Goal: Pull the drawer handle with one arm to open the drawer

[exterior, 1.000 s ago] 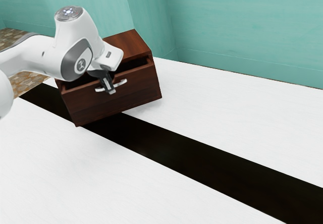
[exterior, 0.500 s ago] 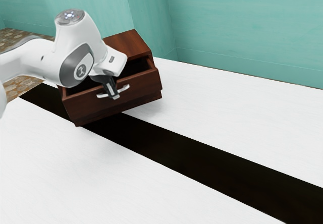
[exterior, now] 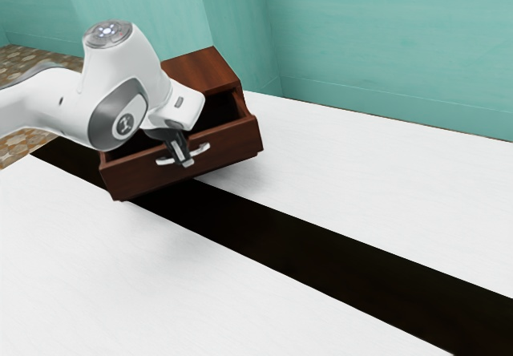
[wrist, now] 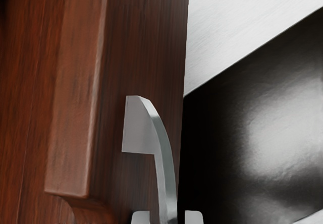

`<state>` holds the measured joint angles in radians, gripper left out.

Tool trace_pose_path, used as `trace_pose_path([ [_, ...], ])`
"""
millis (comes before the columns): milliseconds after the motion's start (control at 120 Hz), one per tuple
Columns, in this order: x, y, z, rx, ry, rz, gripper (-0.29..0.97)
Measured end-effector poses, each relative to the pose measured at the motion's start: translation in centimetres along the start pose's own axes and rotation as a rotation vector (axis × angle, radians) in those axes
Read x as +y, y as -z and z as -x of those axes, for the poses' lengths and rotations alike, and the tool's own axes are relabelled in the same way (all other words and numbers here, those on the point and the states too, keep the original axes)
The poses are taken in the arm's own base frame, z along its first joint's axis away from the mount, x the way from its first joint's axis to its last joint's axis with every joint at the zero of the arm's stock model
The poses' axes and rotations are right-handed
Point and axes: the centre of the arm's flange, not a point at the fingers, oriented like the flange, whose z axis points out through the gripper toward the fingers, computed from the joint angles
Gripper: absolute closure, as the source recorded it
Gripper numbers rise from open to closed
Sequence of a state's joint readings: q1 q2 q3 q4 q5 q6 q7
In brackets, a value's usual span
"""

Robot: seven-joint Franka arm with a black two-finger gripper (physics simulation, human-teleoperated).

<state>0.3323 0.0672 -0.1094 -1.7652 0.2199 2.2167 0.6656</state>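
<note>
Over at 10 o'clock in the exterior view, on the white table (exterior: 377,171): a dark wooden cabinet (exterior: 204,71), backed toward the teal wall (exterior: 385,27). Standing partway out of it, toward 5 o'clock, the drawer (exterior: 220,135), with a dark hollow open behind its front board.

Reaching in from 9 o'clock, the white arm (exterior: 104,99), hand tipped down onto the drawer front. Jaws drawn in narrow, nearly closed, pinching the silver handle (exterior: 181,155) at the middle of that front, one black finger on each side of the bar.

Right below the cabinet, a broad black stripe (exterior: 321,252) crossing the table from 9 o'clock down to 4 o'clock, its upper edge meeting the cabinet's base. Far off at 9 o'clock, beyond the arm, a patch of brown patterned floor (exterior: 24,55).

Now up close from the wrist: same handle (wrist: 151,148), a curved grey bar standing off the reddish-brown drawer front (wrist: 141,42). Two pale fingertips (wrist: 141,217) flanking the bar, close against it from either side. Beside the drawer front, past its edge, the glossy black stripe (wrist: 252,133) and a wedge of white table (wrist: 237,22).
</note>
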Motion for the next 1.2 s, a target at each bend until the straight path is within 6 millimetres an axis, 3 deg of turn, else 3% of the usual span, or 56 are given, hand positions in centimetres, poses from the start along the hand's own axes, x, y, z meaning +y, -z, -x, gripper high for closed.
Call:
trace_pose_path([
  [1200,3.4,1.8,0.4,0.005,0.034,0.002,0.79],
])
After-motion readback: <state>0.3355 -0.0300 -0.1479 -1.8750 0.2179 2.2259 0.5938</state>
